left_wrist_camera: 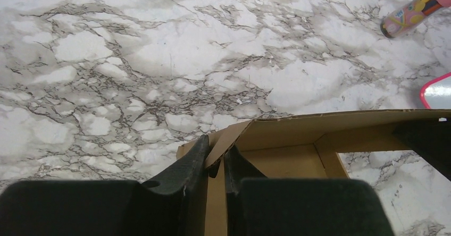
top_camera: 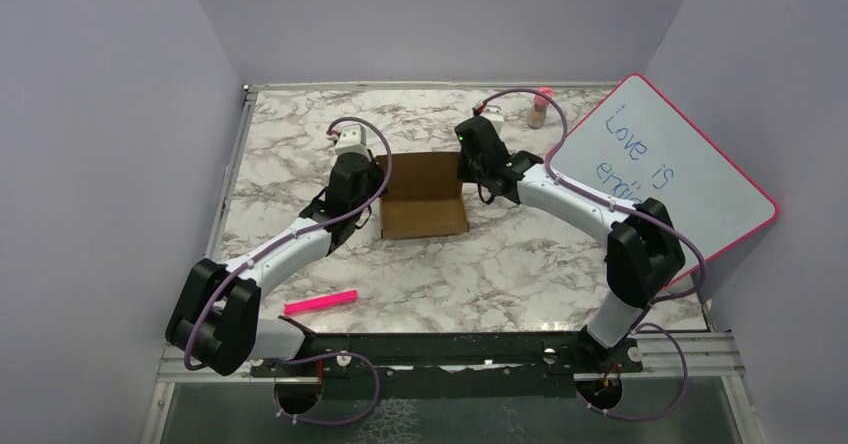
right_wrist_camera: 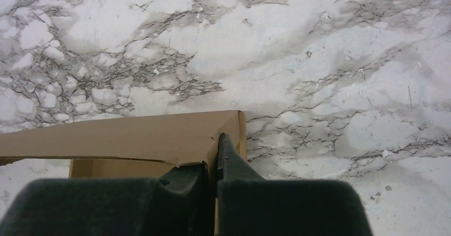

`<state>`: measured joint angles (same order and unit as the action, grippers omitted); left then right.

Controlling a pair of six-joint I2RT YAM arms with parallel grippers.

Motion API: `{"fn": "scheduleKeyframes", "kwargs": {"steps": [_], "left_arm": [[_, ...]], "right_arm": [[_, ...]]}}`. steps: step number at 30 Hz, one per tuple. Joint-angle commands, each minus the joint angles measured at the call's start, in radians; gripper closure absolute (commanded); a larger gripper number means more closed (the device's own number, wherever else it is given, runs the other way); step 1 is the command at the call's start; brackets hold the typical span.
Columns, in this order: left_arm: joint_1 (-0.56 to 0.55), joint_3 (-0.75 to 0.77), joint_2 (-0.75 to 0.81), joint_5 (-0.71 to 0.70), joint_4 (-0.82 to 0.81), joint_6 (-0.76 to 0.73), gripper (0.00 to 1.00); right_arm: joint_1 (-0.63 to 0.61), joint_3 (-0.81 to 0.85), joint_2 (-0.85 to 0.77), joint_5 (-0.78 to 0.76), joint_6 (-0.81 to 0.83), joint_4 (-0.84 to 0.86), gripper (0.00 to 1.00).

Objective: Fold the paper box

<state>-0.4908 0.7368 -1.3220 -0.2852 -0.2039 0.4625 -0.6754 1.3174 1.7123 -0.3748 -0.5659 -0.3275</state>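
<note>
The paper box (top_camera: 425, 204) is plain brown cardboard and sits mid-table with its walls raised and its inside showing. My left gripper (top_camera: 378, 199) is at its left wall. In the left wrist view that gripper (left_wrist_camera: 217, 145) straddles the wall and a folded corner flap of the box (left_wrist_camera: 287, 161), jaws a little apart, the inner finger just off the cardboard. My right gripper (top_camera: 470, 176) is at the right wall. The right wrist view shows it (right_wrist_camera: 213, 153) pinched tight on the edge of the box (right_wrist_camera: 122, 135) near its far corner.
A pink-framed whiteboard (top_camera: 670, 169) with writing leans at the right, its corner (left_wrist_camera: 436, 90) just beyond the box. A small pink-capped bottle (top_camera: 541, 107) stands at the back. A pink marker (top_camera: 321, 302) lies near the left arm's base. Lavender walls enclose the marble table.
</note>
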Motion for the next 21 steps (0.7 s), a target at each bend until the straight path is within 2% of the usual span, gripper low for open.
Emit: {"fn": "scheduleKeyframes", "kwargs": {"steps": [1,16,21], "left_arm": [[-0.007,-0.037,0.039,-0.035,-0.046,0.064,0.85],[-0.031,-0.141,0.101,-0.059,-0.071,0.218,0.81],[-0.051,-0.165,0.105,-0.090,-0.076,0.258,0.77]], "right_arm": [[-0.020,-0.035,-0.031,-0.049,-0.076,0.007,0.95],[-0.073,-0.151,-0.085,-0.106,-0.143,0.053,0.94],[-0.082,-0.191,-0.112,-0.127,-0.161,0.080,0.94]]}}
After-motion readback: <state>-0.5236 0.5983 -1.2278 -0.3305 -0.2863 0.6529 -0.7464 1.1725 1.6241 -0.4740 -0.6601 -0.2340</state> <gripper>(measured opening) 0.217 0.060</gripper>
